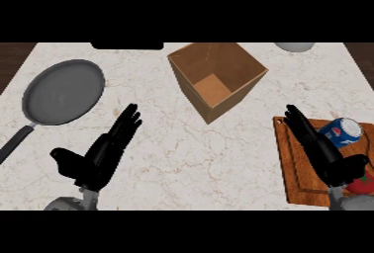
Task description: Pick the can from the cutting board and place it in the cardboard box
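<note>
A blue can (341,132) lies tilted on the wooden cutting board (298,178) at the right edge of the counter. My right hand (319,147) is open, fingers straight, stretched over the board just left of the can; whether it touches the can I cannot tell. The open cardboard box (217,79) stands at the back middle, with nothing visible inside. My left hand (104,150) is open over the bare counter at the lower left, fingers pointing up and away.
A grey frying pan (62,92) with a dark handle sits at the back left. A red object (361,184) lies at the board's lower right, beside my right wrist. A white bowl (295,46) shows at the back right edge.
</note>
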`<action>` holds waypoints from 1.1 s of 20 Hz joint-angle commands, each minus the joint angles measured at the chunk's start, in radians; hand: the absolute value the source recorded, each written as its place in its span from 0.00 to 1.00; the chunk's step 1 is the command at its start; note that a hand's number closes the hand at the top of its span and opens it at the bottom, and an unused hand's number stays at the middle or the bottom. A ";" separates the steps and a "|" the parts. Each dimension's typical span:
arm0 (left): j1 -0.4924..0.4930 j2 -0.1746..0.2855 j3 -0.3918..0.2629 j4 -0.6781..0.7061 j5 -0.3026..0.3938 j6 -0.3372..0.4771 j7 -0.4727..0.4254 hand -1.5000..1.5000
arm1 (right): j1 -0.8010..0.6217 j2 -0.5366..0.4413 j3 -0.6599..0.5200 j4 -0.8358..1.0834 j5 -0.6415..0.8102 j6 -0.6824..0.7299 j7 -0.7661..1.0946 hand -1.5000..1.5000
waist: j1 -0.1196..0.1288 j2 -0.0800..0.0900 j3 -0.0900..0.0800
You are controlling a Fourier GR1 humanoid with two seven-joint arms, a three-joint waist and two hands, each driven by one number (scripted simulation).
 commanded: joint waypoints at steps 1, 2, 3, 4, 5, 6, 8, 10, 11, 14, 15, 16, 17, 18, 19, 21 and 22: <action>0.008 0.051 0.058 0.016 -0.044 0.005 -0.026 0.50 | -0.068 -0.042 -0.088 -0.049 -0.063 0.061 0.011 0.00 | -0.009 0.026 0.008; 0.008 0.068 0.041 -0.019 -0.113 0.080 0.011 0.50 | -0.119 -0.051 -0.130 -0.049 -0.099 0.068 -0.003 0.00 | 0.000 0.024 0.010; 0.012 0.097 0.063 0.044 -0.148 0.081 -0.035 0.50 | -0.178 -0.040 -0.150 -0.043 -0.116 0.071 -0.019 0.00 | 0.008 0.027 0.010; 0.010 0.128 0.089 0.036 -0.175 0.122 -0.003 0.50 | -0.207 -0.066 -0.216 -0.026 -0.167 0.101 -0.051 0.00 | 0.018 0.027 0.012; -0.010 0.173 0.121 0.059 -0.208 0.135 -0.004 0.50 | -0.272 -0.077 -0.255 -0.033 -0.191 0.096 -0.047 0.00 | 0.030 0.028 0.013; -0.011 0.224 0.154 0.087 -0.243 0.149 -0.010 0.50 | -0.302 -0.084 -0.284 -0.034 -0.214 0.103 -0.063 0.00 | 0.035 0.030 0.013; 0.021 0.203 0.130 0.081 -0.222 0.136 -0.005 0.50 | -0.217 -0.322 -0.254 0.073 0.177 -0.095 -0.015 1.00 | 0.018 0.037 0.005; 0.058 0.195 0.131 0.084 -0.243 0.166 -0.003 0.50 | -0.211 -0.122 -0.343 0.158 -0.013 -0.156 -0.042 0.00 | 0.009 0.032 0.011; 0.034 0.200 0.137 0.126 -0.263 0.160 -0.032 0.50 | -0.236 -0.119 -0.372 0.191 -0.060 -0.100 -0.080 0.00 | 0.001 0.034 0.010; 0.074 0.167 0.136 0.121 -0.286 0.179 -0.062 0.50 | -0.241 -0.150 -0.436 0.327 -0.090 0.034 -0.211 0.00 | -0.002 0.031 0.010; 0.041 0.191 0.142 0.044 -0.302 0.186 0.053 0.50 | -0.310 -0.162 -0.420 0.388 -0.046 0.048 -0.219 0.00 | 0.002 0.030 0.010; 0.042 0.201 0.173 0.113 -0.251 0.124 -0.015 0.50 | -0.323 -0.200 -0.405 0.443 0.004 0.084 -0.281 0.00 | 0.005 0.033 0.010; 0.063 0.186 0.163 0.089 -0.269 0.155 -0.014 0.50 | -0.301 -0.260 -0.390 0.413 0.021 0.119 -0.239 0.00 | 0.003 0.031 0.009; 0.076 0.192 0.166 0.067 -0.259 0.151 -0.020 0.50 | -0.303 -0.295 -0.347 0.385 0.074 0.106 -0.204 0.00 | 0.008 0.030 0.009; 0.060 0.195 0.162 0.093 -0.265 0.146 -0.017 0.50 | -0.263 -0.334 -0.319 0.372 0.113 0.133 -0.212 0.00 | 0.000 0.031 0.009; 0.115 0.185 0.141 0.072 -0.281 0.158 -0.039 0.50 | -0.257 -0.430 -0.294 0.345 0.182 0.145 -0.186 0.00 | 0.002 0.027 0.008; 0.075 0.162 0.143 0.123 -0.290 0.171 -0.051 0.50 | -0.273 -0.485 -0.281 0.381 0.208 0.201 -0.198 0.00 | 0.000 0.035 0.007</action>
